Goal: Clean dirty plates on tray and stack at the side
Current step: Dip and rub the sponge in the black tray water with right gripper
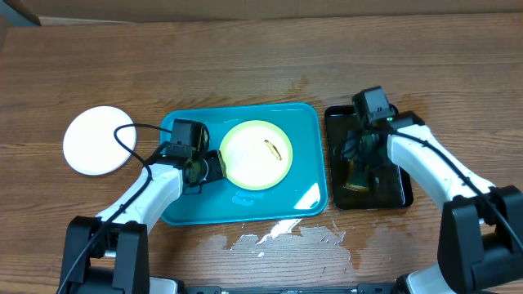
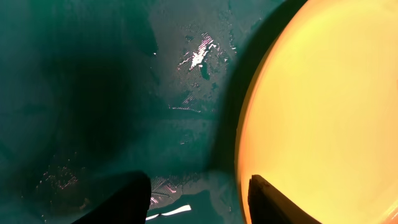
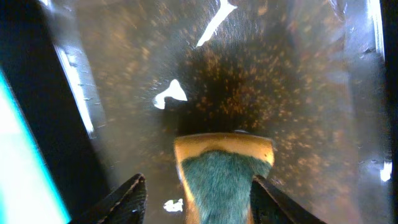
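Tray: the turquoise tray (image 1: 304, 131) was laid at the middle of the table (image 1: 245, 65).
Pale yellow plate: the pale yellow plate (image 1: 245, 159) was seated flat on the tray, right of its centre, with a brown smear (image 1: 274, 149) marked on it.
White plate: a white plate (image 1: 98, 140) was set on the bare table, left of the tray and apart from it.
Left gripper: the left gripper (image 2: 198, 180) was held low at the yellow plate's left edge. Its jaws were half open, one finger over the plate (image 2: 323, 112) and one over the tray floor, and nothing was gripped.
Right gripper: the right gripper (image 3: 198, 180) was lowered over the black tray (image 1: 399, 189), just right of the turquoise one.
Sponge: a yellow-and-green sponge (image 3: 224, 168) was seen between the right fingers. It seemed pressed to one finger only, so a firm hold could not be told.
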